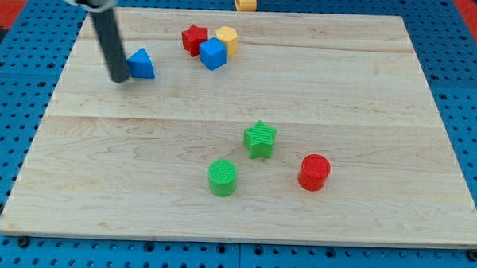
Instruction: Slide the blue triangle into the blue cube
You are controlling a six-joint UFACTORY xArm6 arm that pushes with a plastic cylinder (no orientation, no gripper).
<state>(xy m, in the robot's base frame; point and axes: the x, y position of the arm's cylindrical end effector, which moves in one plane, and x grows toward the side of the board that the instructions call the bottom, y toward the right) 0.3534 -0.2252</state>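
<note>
The blue triangle [141, 64] lies on the wooden board at the view's upper left. The blue cube [213, 53] sits to its right, near the view's top, about a hand's width from the triangle. It touches a red star [194, 39] on its left and a yellow block [227, 40] behind it. My tip [119, 79] rests on the board just left of the blue triangle, touching or almost touching its left side. The dark rod rises from it toward the view's top left.
A green star [260, 139], a green cylinder [223, 178] and a red cylinder [314, 172] stand in the lower middle of the board. An orange block [245, 1] lies off the board at the view's top. The board [383, 91] lies on a blue pegboard.
</note>
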